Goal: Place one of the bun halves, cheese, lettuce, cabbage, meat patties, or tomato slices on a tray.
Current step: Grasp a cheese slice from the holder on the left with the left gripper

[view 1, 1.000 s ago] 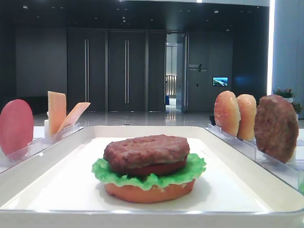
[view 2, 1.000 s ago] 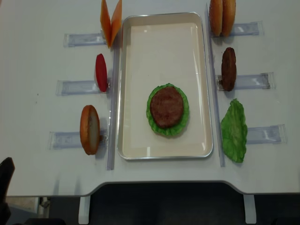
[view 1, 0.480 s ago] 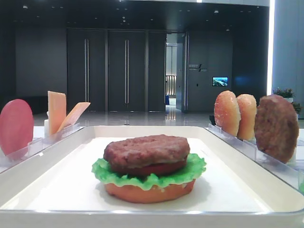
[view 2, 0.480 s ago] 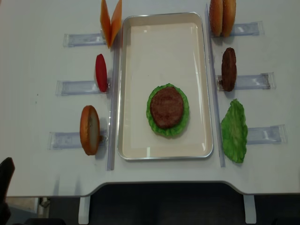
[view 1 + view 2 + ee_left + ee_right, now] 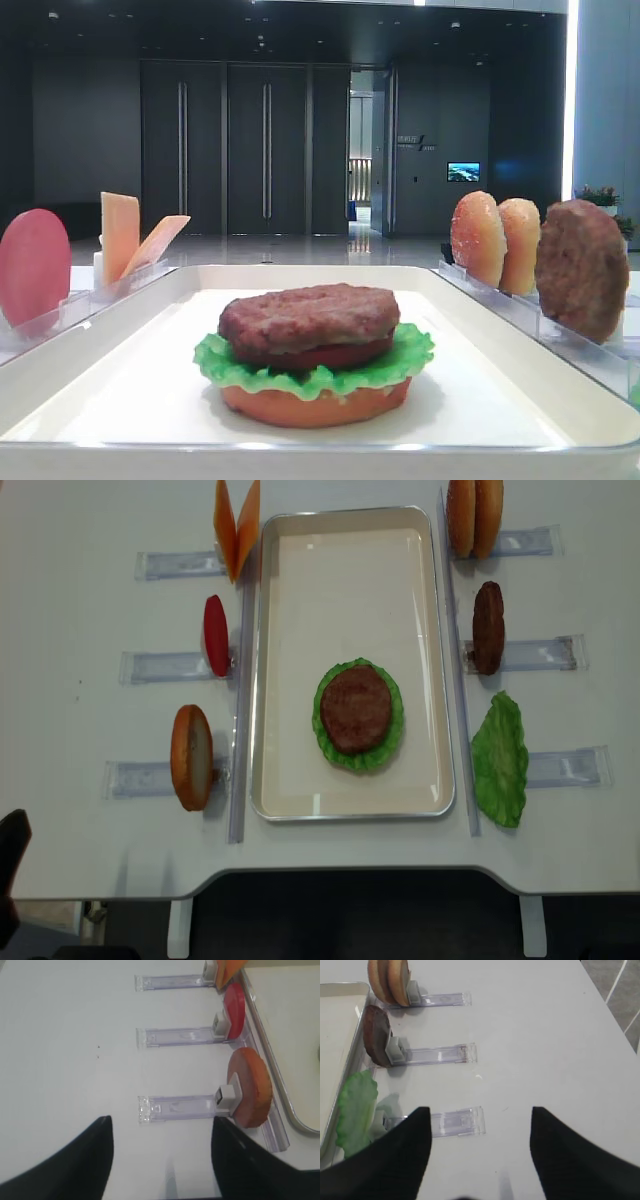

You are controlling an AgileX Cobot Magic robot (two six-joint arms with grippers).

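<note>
White tray [image 5: 345, 550] lies in the middle of my table [image 5: 90, 610], and on its near half a stack already sits: a bun half at the bottom [image 5: 315, 402], lettuce [image 5: 392, 742] ruffling out around it, a red edge that I take for a tomato slice, and a meat patty [image 5: 355, 708] on top. So I judge the work well along, with cheese or a closing bun the likely pieces left. The rest waits upright in clear racks beside the tray: on the left, two cheese slices [image 5: 236, 525] at the far end, a tomato slice [image 5: 215, 635] in the middle and a bun half [image 5: 191, 757] nearest; on the right, two bun halves [image 5: 474, 517] far off, a spare patty [image 5: 488, 627] in the middle and a loose lettuce leaf [image 5: 499, 760] nearest. My left tool [image 5: 160, 1160] hangs with its fingers spread wide and nothing between them, over bare table just short of the near left rack [image 5: 177, 1107]. My right tool [image 5: 480, 1150] is likewise spread and holds nothing, near the rack by the loose leaf. From overhead my left tool shows only in part, as a dark shape at the lower left corner. The wrist views cut my fingers off at the frame's edge, so their tips are all I see.
</note>
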